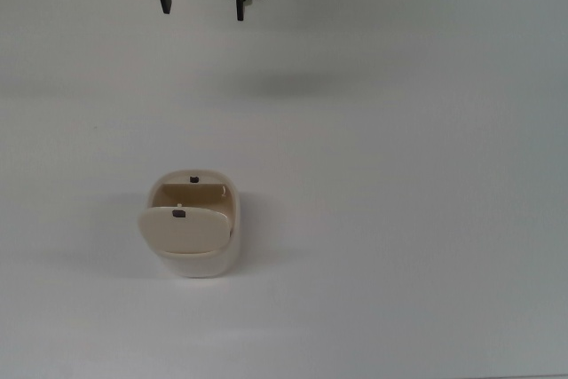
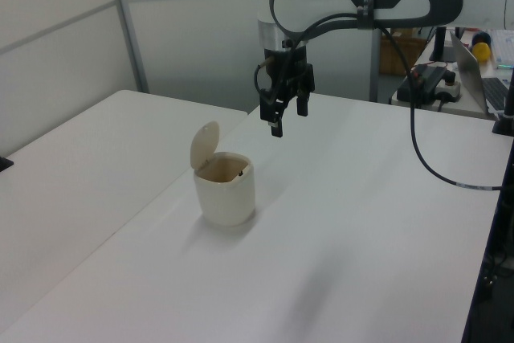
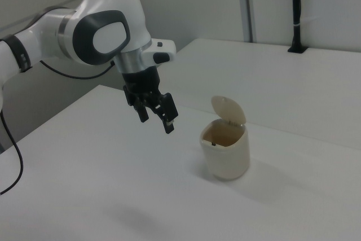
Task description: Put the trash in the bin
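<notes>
I can't find the trash in any of my 3 views: nothing lies on the table (image 1: 399, 219), and the bin's inside is only partly visible to me, a shadowed tan wall and a dark speck I can't identify. In the top view the arm is cut off by the upper edge, so I get little more than the pincer (image 1: 201, 8) itself. Its fingers stand wide apart with nothing between them, and it hangs in the air, clear of the table.

The bin (image 2: 226, 189) stands on the table below the pincer and well apart from it: toward the top view's bottom, toward the left view's lower left, toward the right view's right. Its lid (image 3: 228, 109) is tipped up and the mouth is uncovered.

Past the pincer, at the left view's right edge, I see a laptop (image 2: 480, 71), a yellow ball (image 2: 482, 50) and a dark box with cables, partly hidden behind the arm (image 2: 361, 2). A black cable (image 2: 430, 158) droops from the arm over the table. Nothing stands between pincer and bin.
</notes>
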